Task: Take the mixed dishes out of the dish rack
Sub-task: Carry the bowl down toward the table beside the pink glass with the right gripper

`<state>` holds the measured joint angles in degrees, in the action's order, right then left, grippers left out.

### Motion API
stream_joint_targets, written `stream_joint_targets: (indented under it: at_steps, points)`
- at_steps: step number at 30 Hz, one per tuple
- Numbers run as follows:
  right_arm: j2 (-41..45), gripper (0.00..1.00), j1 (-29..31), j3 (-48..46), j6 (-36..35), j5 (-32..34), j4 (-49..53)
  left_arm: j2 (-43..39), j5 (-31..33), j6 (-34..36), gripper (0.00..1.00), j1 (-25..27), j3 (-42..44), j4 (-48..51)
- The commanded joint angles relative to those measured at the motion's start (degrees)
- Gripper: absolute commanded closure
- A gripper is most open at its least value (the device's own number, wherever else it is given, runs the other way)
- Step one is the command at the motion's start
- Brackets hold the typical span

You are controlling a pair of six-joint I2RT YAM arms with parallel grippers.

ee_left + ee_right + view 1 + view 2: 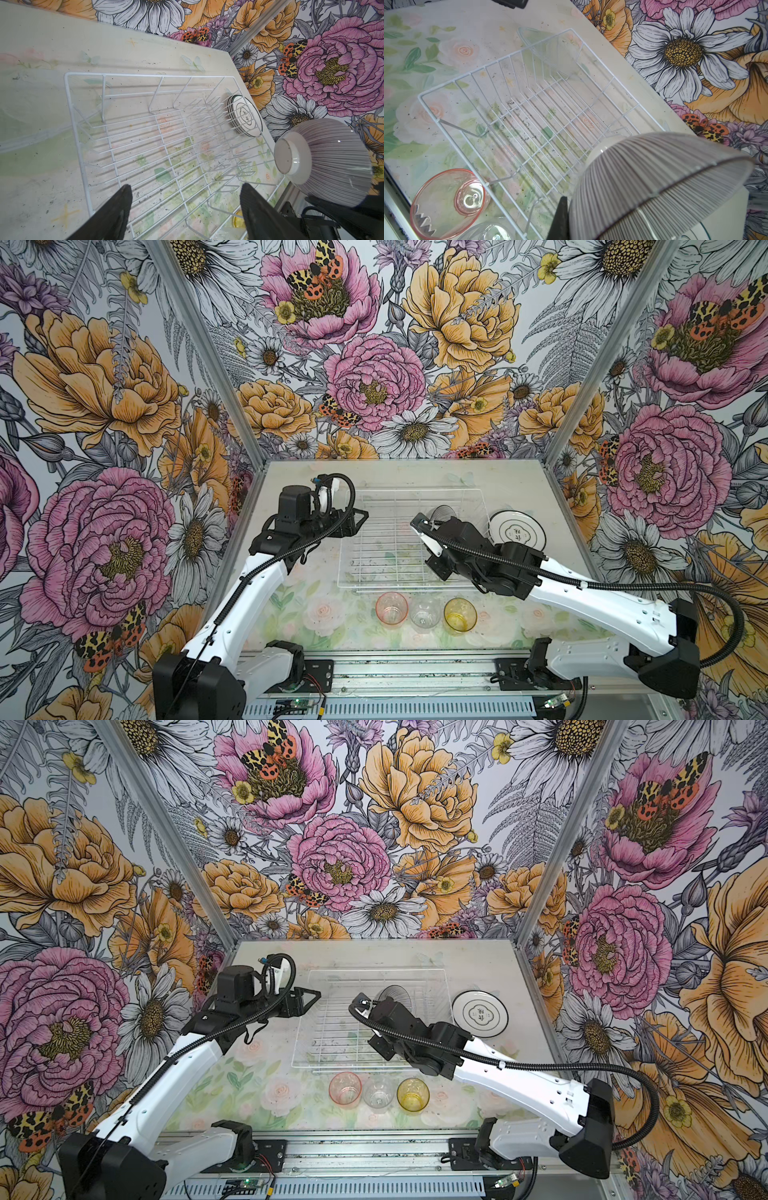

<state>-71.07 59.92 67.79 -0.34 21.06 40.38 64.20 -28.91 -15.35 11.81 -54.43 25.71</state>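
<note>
- Dish rack (374,543): white wire, flat, mid-table.
- Plates (517,530): white, dark-rimmed, stacked just right of it.
- Pink tumbler (391,609), clear tumbler (424,612), amber tumbler (459,614): upright, in a row in front.
- Striped bowl (332,158): I see it aloft, tipped sideways, over the rack's right end.

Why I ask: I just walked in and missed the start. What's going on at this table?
The right gripper is shut on the rim of the striped bowl, holding it tilted above the right end of the dish rack, which otherwise looks empty. The left gripper hovers open at the rack's left side, holding nothing. A stack of plates lies on the table right of the rack. The pink tumbler, clear tumbler and amber tumbler stand in a row in front.
</note>
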Motion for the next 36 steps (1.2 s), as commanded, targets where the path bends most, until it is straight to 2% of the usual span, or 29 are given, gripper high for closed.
stream_joint_targets:
  at_steps: [1, 5, 8, 25, 29, 36]
  points:
    - [-0.29, 1.00, 3.97, 3.29, -5.07, 8.70, -1.56, 0.72, 0.70, 1.63, 0.17, -0.95, -1.29, 0.40]
    - [-1.07, 1.00, 9.51, 4.43, -8.65, 13.73, -1.54, 1.27, 0.34, 1.71, 0.17, -1.21, -1.60, 0.40]
    - [-1.99, 1.00, 13.26, 5.44, -11.33, 14.56, -1.60, 1.54, 0.17, 1.73, 0.17, -1.40, -1.77, 0.41]
    - [-11.18, 1.00, 31.98, 11.03, -22.74, 0.68, -0.27, 2.97, -0.27, 1.73, 0.17, -2.51, -2.33, 0.45]
    - [-14.32, 1.00, 33.99, 11.75, -23.96, -2.06, 0.83, 3.53, -0.48, 1.98, 0.17, -2.80, -2.74, 0.40]
    - [-20.06, 1.00, 35.29, 12.05, -25.83, -2.86, 1.63, 3.82, -0.61, 2.04, 0.17, -3.02, -3.64, 0.31]
